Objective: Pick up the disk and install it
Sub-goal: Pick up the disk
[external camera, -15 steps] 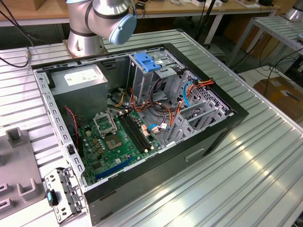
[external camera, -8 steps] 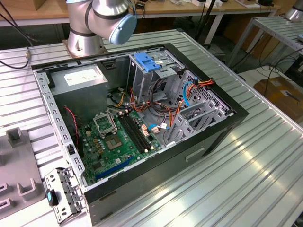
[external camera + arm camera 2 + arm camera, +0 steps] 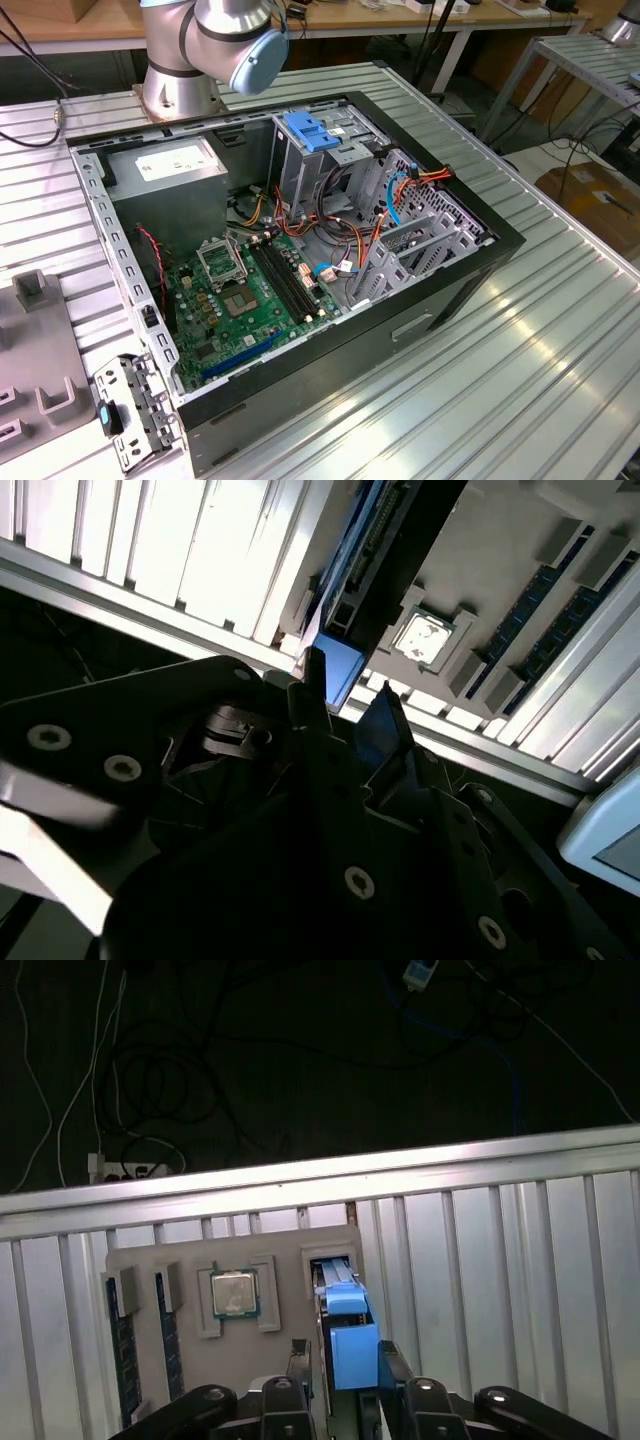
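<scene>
The disk [image 3: 342, 1298] stands on edge in a slot of a grey holder tray [image 3: 285, 1260], its bright blue carrier rail facing the camera. In both wrist views my gripper [image 3: 345, 1362] straddles this rail, with one black finger on each side. The fingers [image 3: 300, 1360] sit close to the rail, and a thin gap shows on at least one side, so the gripper is open around it. From the second wrist view the blue rail end [image 3: 338, 662] lies between the fingertips of the gripper [image 3: 350, 705]. The disk rests in the tray.
The tray also holds a processor chip [image 3: 233, 1293] and memory sticks [image 3: 120, 1345]. In the exterior view an open computer case [image 3: 300, 250] lies on the ribbed metal table [image 3: 520, 380], with its motherboard [image 3: 250, 290] and a metal drive cage topped by a blue latch [image 3: 313, 133].
</scene>
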Motion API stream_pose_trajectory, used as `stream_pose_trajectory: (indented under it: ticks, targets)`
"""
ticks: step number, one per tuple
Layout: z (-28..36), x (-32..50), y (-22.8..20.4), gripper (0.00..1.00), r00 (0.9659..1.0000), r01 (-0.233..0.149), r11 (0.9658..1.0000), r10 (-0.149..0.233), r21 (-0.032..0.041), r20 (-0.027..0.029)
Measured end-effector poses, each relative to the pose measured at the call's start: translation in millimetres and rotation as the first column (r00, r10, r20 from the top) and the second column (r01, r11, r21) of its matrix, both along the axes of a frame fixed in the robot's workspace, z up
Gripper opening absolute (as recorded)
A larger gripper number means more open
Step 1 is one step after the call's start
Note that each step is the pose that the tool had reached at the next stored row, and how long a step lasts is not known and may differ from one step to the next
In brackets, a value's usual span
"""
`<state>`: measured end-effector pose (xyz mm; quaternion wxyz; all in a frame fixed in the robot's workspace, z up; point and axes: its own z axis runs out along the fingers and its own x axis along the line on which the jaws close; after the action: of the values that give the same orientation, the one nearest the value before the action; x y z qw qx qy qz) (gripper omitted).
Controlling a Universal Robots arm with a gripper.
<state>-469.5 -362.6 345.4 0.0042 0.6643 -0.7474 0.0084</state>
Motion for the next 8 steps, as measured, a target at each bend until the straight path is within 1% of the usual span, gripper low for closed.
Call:
stream_pose_trajectory:
  ticks: [3, 4, 8]
  targets:
    - [-3.1, 0.0, 2.5, 0.41, 1.0000, 0.000, 1.0000, 0.000, 0.0000, 0.0000]
    - [-4.0, 0.0, 2.7, 0.47, 1.0000, 0.000, 1.0000, 0.000, 0.0000, -0.0001]
    - [-8.3, -0.2, 2.9, 0.47, 1.0000, -0.003, 1.0000, 0.003, -0.0001, -0.0002]
